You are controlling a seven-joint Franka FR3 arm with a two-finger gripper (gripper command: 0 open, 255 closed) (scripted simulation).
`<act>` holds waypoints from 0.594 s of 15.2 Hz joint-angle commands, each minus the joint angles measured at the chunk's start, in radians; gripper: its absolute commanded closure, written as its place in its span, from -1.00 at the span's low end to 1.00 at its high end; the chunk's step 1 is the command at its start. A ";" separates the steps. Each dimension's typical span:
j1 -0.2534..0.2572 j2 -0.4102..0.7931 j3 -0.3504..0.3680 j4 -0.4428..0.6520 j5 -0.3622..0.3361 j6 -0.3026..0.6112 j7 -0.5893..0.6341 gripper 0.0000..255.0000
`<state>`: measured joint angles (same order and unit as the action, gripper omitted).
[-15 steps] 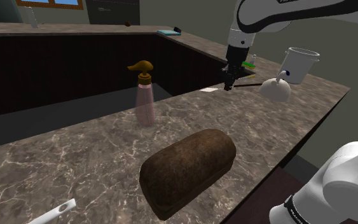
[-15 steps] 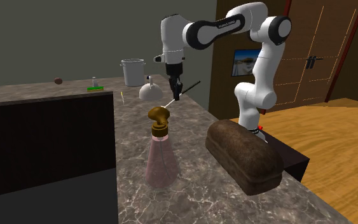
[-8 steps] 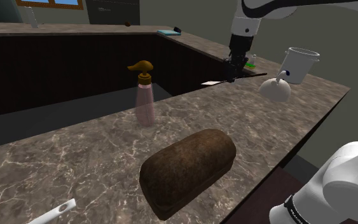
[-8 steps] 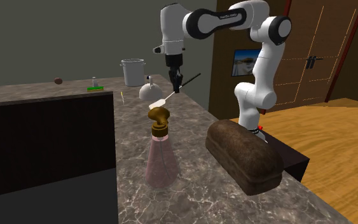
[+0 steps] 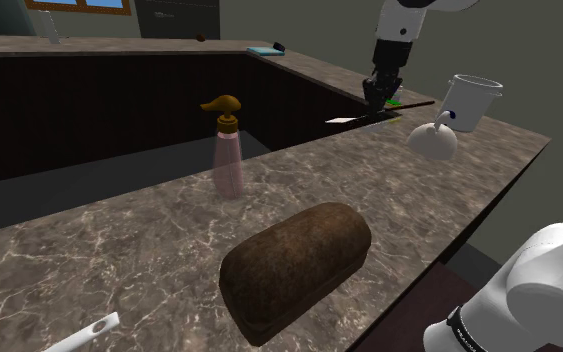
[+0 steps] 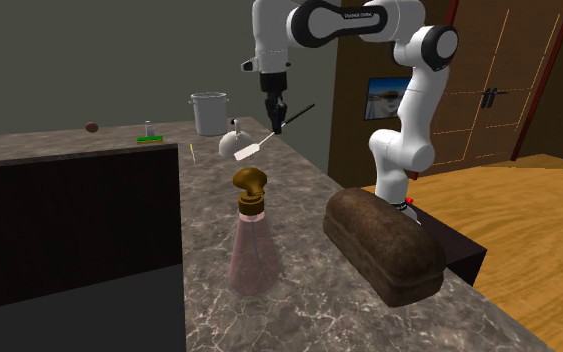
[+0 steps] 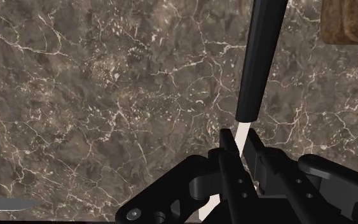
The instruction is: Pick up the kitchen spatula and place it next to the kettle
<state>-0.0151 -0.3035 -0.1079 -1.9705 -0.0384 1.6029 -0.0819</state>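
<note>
Spatula [image 5: 342,121] hangs above the marble counter [image 5: 369,190], clamped at its white neck by the closed gripper [image 5: 377,103], long axis slightly tilted. The kettle [image 5: 434,141] sits near, lower, toward the shoulder view's right.

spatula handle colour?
Black. The spatula turns white below the handle, toward the blade. The wrist view shows it best.

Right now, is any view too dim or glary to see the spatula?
Shoulder view: dim; on the spatula the pale blade stands out, the dark handle blends in. Second exterior view: brighter, handle plain against the grey wall. Wrist view: no glare, tool shut on the spatula over the marbled counter.
</note>
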 commanded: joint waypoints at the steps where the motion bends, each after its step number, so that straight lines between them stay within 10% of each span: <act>1: -0.020 -0.027 -0.031 -0.027 -0.016 0.001 -0.047 1.00; 9: -0.094 -0.064 -0.159 -0.050 -0.078 -0.002 -0.234 1.00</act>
<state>-0.1010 -0.3693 -0.2522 -2.0216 -0.1098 1.5994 -0.2937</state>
